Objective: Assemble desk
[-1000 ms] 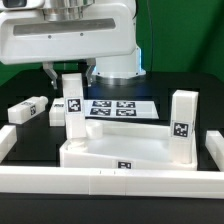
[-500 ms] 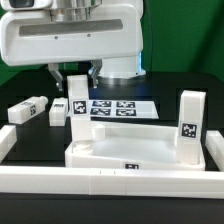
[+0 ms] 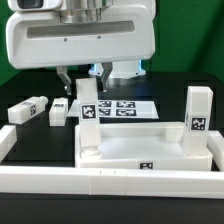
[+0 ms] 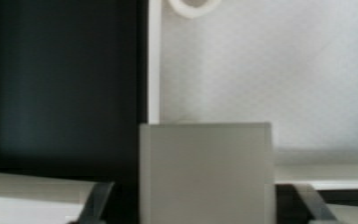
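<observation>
The white tray-like tabletop (image 3: 160,150) lies on the black table just behind the front rail. A white tagged leg (image 3: 88,115) stands upright at its corner on the exterior view's left, and my gripper (image 3: 80,82) is shut on the top of that leg. In the wrist view the same leg (image 4: 206,165) fills the space between my fingers (image 4: 101,205). A second leg (image 3: 198,115) stands upright at the tabletop's corner on the right. Two loose legs (image 3: 28,108) (image 3: 58,110) lie on the table at the left.
The marker board (image 3: 118,107) lies flat behind the tabletop. Long white border rails run along the front (image 3: 100,182), the left (image 3: 6,142) and the right (image 3: 216,150). The arm's large white body (image 3: 80,35) hangs over the back of the scene.
My gripper has moved toward the exterior view's right with the leg in it. The tabletop and its other upright leg have slid right with it.
</observation>
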